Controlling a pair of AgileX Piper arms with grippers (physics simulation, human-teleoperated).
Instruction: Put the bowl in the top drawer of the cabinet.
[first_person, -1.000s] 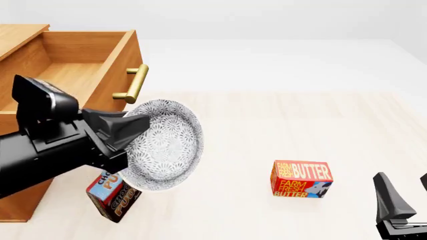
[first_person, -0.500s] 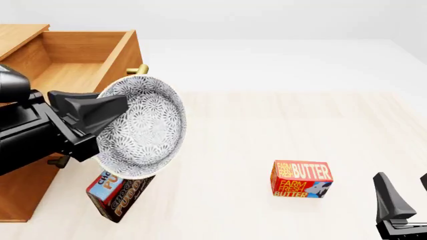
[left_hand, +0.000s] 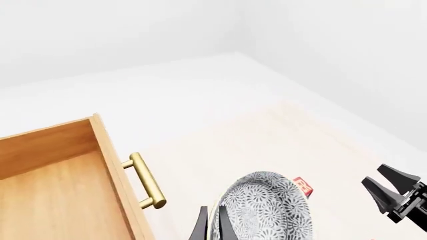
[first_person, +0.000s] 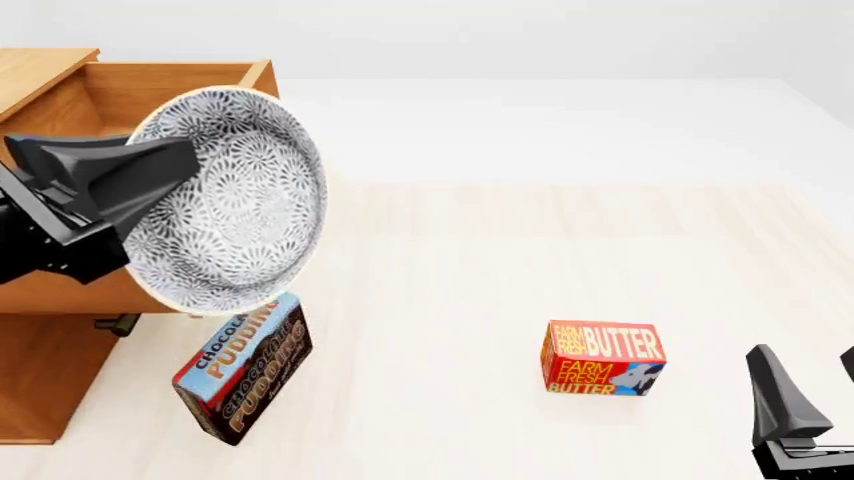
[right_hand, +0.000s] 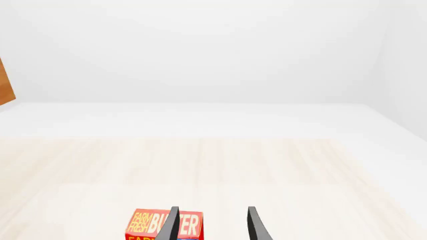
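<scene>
Pale wood counter (first_person: 534, 260) under plain white walls carries a honey-brown cabinet (first_person: 40, 350) with the top drawer (first_person: 134, 130) pulled open, its brass handle (left_hand: 148, 181) clear in the left wrist view. Held in the air, the left tool (first_person: 127, 185) is clamped on the rim of the bowl (first_person: 234, 200), one finger (first_person: 134, 170) lying across the patterned inside, the other behind the wall. Tipped on edge with its opening turned toward the camera, the bowl juts out ahead of the tool and overlaps the drawer's front panel in the front view; whether it has crossed over the drawer's opening cannot be told. Below the left tool and the bowl stands a tilted chocolate pudding box (first_person: 243, 368) on the counter. Well apart, low at the counter's near edge, the right tool (right_hand: 212, 225) has its fingers spread with nothing between them, and a butter box (first_person: 603, 358) sits to its left.
</scene>
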